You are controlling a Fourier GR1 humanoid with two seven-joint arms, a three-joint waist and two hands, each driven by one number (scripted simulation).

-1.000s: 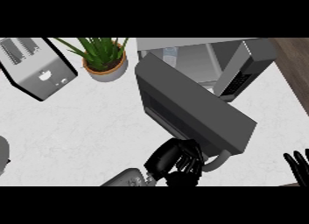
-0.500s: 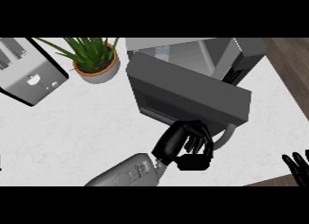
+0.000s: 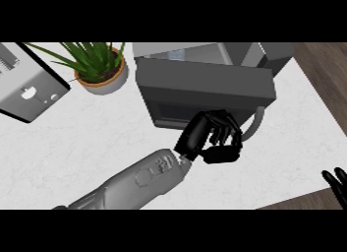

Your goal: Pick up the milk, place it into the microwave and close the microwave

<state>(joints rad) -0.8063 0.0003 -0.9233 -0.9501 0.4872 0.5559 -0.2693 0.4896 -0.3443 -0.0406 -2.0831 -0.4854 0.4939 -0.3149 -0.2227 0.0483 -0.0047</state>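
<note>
Door [image 3: 205, 83] of microwave [image 3: 197, 49] was almost shut | left hand [image 3: 205, 140] clenched against it, grasping nothing — best pushed squarely near handle [image 3: 255, 125] | right hand [image 3: 341, 183] rested released.

No word, brand or number can be read anywhere. The microwave [image 3: 205, 91] door is plain, and the toaster [image 3: 23, 81] at the counter's [image 3: 81, 133] left edge bears only small white marks, too small to make out.

microwave door [image 3: 205, 91] swung nearly shut, left hand [image 3: 211, 139] following
</note>
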